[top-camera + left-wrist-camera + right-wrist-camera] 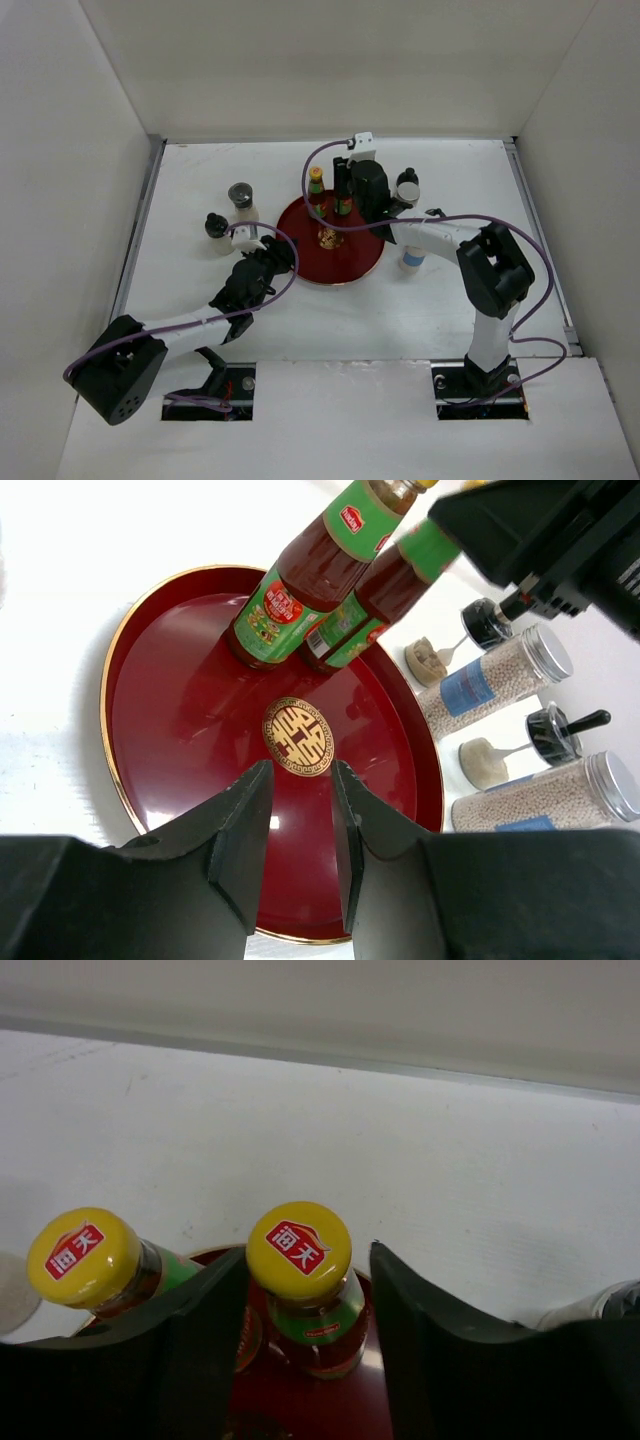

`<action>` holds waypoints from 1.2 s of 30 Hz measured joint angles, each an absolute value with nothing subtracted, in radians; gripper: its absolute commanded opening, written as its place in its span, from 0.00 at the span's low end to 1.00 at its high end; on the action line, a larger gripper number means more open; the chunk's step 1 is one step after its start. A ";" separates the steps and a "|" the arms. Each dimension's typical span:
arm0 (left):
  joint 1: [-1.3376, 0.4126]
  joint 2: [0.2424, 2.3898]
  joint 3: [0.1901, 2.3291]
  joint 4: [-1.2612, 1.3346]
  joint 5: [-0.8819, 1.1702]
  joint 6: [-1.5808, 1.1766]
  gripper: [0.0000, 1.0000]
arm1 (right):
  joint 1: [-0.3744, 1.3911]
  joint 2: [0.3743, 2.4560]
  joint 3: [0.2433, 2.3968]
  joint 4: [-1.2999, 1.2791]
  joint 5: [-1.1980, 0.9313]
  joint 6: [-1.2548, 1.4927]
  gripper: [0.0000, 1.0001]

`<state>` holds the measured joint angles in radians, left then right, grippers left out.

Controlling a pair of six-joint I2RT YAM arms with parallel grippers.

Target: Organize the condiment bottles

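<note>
Off to the left of my left gripper [302,775], behind its fingertips, two jars stand on the white table [200,310]. One is a dark-capped jar [241,197] and the other a smaller black-capped jar [216,227]. They are near each other and clear of the tray.

The left gripper is spread, with nothing between its fingers, and hangs over the near rim of the round red tray [170,720]. The gold emblem [298,736] lies just ahead of its fingertips, showing through the gap.

Further ahead of that gripper, on the far part of the tray, the two red sauce bottles stand side by side and all but touch. The first sauce bottle [316,190] is just outside the right gripper's left finger. The second sauce bottle [298,1250] stands upright between the fingers of my right gripper [308,1255], its yellow cap level with the fingertips.

The right gripper's fingers sit either side of the bottle's neck. A sliver of tray shows between the bottle and the right finger, so I read it as bracketing the bottle, not clamped.

Beyond the tray's right rim, two silver-capped shakers [490,675] stand off the tray beside that arm. A small black-topped piece [553,732] sits between them, but I can't make it out properly.
</note>
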<state>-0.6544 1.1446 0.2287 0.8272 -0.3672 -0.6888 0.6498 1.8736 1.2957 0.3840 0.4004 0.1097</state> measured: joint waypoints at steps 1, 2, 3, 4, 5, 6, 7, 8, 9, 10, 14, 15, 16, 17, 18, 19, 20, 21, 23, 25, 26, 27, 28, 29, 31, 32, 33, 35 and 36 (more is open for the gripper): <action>-0.654 1.147 0.229 0.827 -0.365 -0.689 0.27 | 0.650 1.874 1.296 0.392 0.401 0.113 0.65; -0.654 1.148 0.229 0.826 -0.364 -0.689 0.27 | 0.650 1.874 1.298 0.403 0.402 0.116 0.70; -0.655 1.148 0.229 0.827 -0.363 -0.689 0.27 | 0.650 1.874 1.299 0.413 0.404 0.121 0.72; -0.655 1.148 0.229 0.827 -0.363 -0.689 0.27 | 0.650 1.874 1.299 0.423 0.404 0.123 0.73; -0.655 1.148 0.229 0.827 -0.362 -0.689 0.27 | 0.650 1.874 1.299 0.429 0.405 0.125 0.75; -0.654 1.149 0.229 0.827 -0.362 -0.689 0.27 | 0.650 1.874 1.299 0.433 0.405 0.128 0.75; -0.653 1.151 0.229 0.827 -0.361 -0.690 0.27 | 0.650 1.873 1.299 0.434 0.405 0.128 0.76; -0.651 1.153 0.229 0.827 -0.361 -0.690 0.27 | 0.650 1.871 1.299 0.434 0.405 0.130 0.77; -0.650 1.153 0.229 0.826 -0.361 -0.690 0.27 | 0.650 1.866 1.297 0.434 0.405 0.131 0.78; -0.650 1.153 0.229 0.827 -0.361 -0.691 0.27 | 0.650 1.857 1.292 0.434 0.405 0.132 0.79; -0.650 1.153 0.229 0.827 -0.361 -0.693 0.28 | 0.650 1.742 1.208 0.429 0.408 0.136 0.80; -0.650 1.153 0.229 0.827 -0.361 -0.695 0.28 | 0.648 1.703 1.179 0.427 0.413 0.137 0.80; -0.650 1.153 0.229 0.827 -0.361 -0.696 0.28 | 0.645 1.654 1.147 0.422 0.418 0.141 0.80; -0.650 1.153 0.229 0.827 -0.361 -0.696 0.29 | 0.640 1.608 1.119 0.416 0.425 0.149 0.80; -0.651 1.153 0.229 0.827 -0.361 -0.697 0.29 | 0.628 1.563 1.097 0.402 0.434 0.158 0.80; -0.651 1.153 0.229 0.827 -0.361 -0.697 0.29 | 0.612 1.531 1.084 0.385 0.443 0.168 0.80; -0.653 1.153 0.229 0.827 -0.361 -0.697 0.29 | 0.590 1.506 1.079 0.363 0.453 0.180 0.81; -0.654 1.155 0.229 0.828 -0.360 -0.698 0.29 | 0.559 1.489 1.080 0.334 0.464 0.193 0.84; -0.655 1.162 0.229 0.832 -0.357 -0.699 0.29 | 0.496 1.477 1.080 0.273 0.487 0.220 0.92; -0.656 1.165 0.229 0.832 -0.354 -0.701 0.29 | 0.441 1.488 1.080 0.204 0.505 0.239 0.96; -0.656 1.165 0.229 0.834 -0.354 -0.701 0.29 | 0.425 1.496 1.080 0.171 0.508 0.244 0.97; -0.656 1.165 0.229 0.834 -0.353 -0.701 0.29 | 0.414 1.509 1.080 0.138 0.509 0.248 0.97; -0.655 1.165 0.229 0.834 -0.353 -0.702 0.29 | 0.411 1.522 1.080 0.109 0.509 0.252 0.97; -0.655 1.166 0.229 0.835 -0.352 -0.703 0.29 | 0.411 1.536 1.080 0.084 0.505 0.255 0.97; -0.655 1.169 0.229 0.834 -0.350 -0.707 0.30 | 0.413 1.563 1.080 0.050 0.491 0.260 0.96; -0.655 1.169 0.229 0.834 -0.348 -0.708 0.30 | 0.414 1.575 1.080 0.037 0.483 0.262 0.95; -0.655 1.169 0.229 0.835 -0.347 -0.708 0.30 | 0.414 1.585 1.080 0.027 0.474 0.263 0.94; -0.655 1.171 0.229 0.835 -0.345 -0.710 0.30 | 0.413 1.600 1.080 0.020 0.460 0.266 0.90; -0.655 1.174 0.229 0.836 -0.343 -0.711 0.30 | 0.413 1.607 1.082 0.016 0.455 0.266 0.86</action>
